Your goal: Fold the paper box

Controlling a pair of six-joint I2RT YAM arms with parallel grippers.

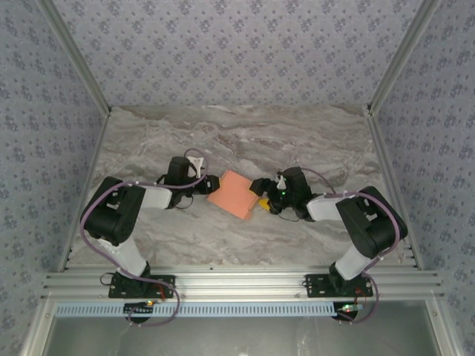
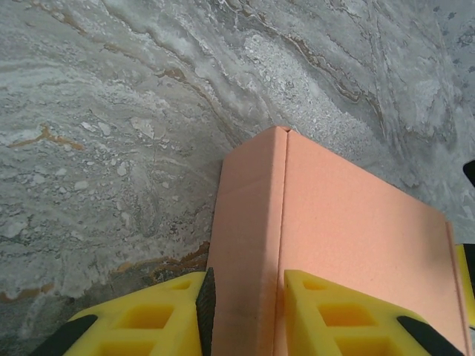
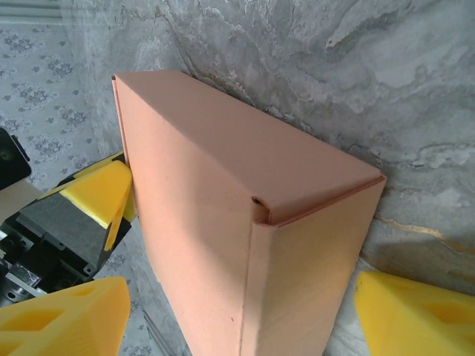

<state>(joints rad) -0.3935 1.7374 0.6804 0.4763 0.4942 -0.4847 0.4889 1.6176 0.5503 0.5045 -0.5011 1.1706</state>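
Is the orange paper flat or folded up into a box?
Folded into a box. The paper box shows flat sides meeting at creased corners, and its top face is closed over.

Bare marble table [image 1: 245, 141] lies open beyond the paper box [image 1: 236, 193] and on its near side. Left of the box, the left gripper [image 1: 210, 183] clamps its edge and bars that approach. Right of it, the right gripper [image 1: 261, 202] straddles the end, jaws spread.

The paper box [image 1: 235, 193] lies on the marble table [image 1: 245, 133] between the left gripper [image 1: 210, 184] and the right gripper [image 1: 261, 200], seemingly touching both.
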